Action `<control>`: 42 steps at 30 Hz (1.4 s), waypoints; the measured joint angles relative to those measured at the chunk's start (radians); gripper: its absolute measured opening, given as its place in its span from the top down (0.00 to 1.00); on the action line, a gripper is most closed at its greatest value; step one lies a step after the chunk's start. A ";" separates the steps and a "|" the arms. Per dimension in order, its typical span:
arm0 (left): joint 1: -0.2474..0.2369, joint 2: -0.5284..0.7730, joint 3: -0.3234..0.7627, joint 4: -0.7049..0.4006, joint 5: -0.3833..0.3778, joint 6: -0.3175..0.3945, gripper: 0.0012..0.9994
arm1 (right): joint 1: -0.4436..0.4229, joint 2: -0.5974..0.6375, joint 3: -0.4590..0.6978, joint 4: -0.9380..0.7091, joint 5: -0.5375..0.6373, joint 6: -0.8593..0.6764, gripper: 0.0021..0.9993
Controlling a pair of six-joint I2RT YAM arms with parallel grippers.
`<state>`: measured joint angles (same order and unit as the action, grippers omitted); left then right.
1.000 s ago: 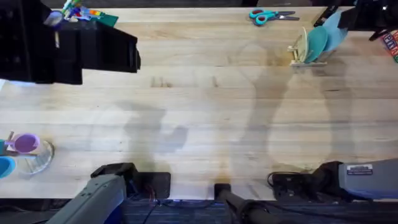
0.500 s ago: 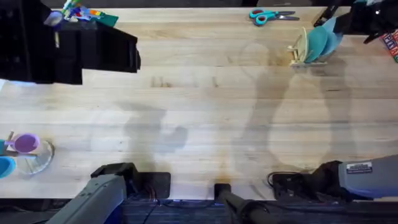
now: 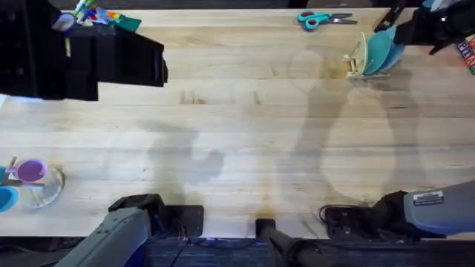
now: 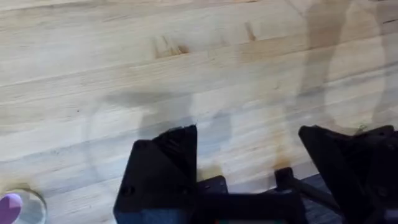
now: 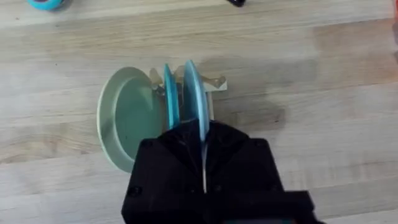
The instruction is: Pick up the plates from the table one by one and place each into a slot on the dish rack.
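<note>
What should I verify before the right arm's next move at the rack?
1. Right pincer closed on the light blue plate: ok.
2. Light blue plate upright over the dish rack, next to the teal plate: ok.
3. Light blue plate fully seated between pegs: cannot tell.
4. Cream plate standing at the rack's end: ok.
5. Left pincer open, holding nothing, near its base: ok.

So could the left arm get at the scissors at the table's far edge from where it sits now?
Probably, though it is a long way: the left gripper sits back by its base, and the bare table lies between it and the scissors.
</note>
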<state>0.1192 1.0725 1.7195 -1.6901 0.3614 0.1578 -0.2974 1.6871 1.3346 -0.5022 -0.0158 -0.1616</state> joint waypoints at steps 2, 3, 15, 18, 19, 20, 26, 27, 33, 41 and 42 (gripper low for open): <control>0.000 0.000 0.000 0.000 0.000 0.000 0.01 | 0.000 0.001 0.000 0.000 0.000 0.000 0.97; 0.000 0.000 0.000 0.000 0.000 0.000 0.01 | 0.000 0.001 0.000 0.000 0.000 0.000 0.97; 0.000 0.000 0.000 0.000 0.000 0.000 0.01 | 0.000 0.001 0.000 0.001 0.000 0.000 0.87; 0.000 0.000 0.000 0.000 0.000 0.000 0.01 | 0.000 0.001 0.000 0.001 0.000 0.000 0.87; 0.000 0.000 0.000 0.000 0.000 0.000 0.01 | 0.000 0.001 0.000 0.002 0.000 0.000 0.87; 0.000 0.000 0.000 0.000 0.000 0.000 0.01 | 0.000 0.001 0.000 0.002 0.000 0.000 0.87; 0.000 0.000 0.000 0.000 0.000 0.000 0.01 | 0.000 -0.001 0.000 0.012 0.000 0.000 0.86; 0.000 0.000 0.000 0.000 0.000 0.000 0.01 | 0.000 -0.005 0.000 0.014 0.000 0.000 0.86; 0.000 0.000 0.000 0.000 0.000 0.000 0.01 | 0.000 -0.097 0.000 0.017 0.000 0.000 0.84; 0.000 0.000 0.000 0.000 0.000 0.000 0.01 | 0.000 -0.283 0.000 -0.042 0.000 0.000 0.75; 0.000 0.000 0.000 0.000 0.000 0.000 0.01 | 0.000 -0.306 0.000 -0.068 0.000 0.000 0.73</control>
<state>0.1192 1.0725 1.7195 -1.6901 0.3614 0.1577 -0.2974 1.3807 1.3348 -0.5706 -0.0162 -0.1617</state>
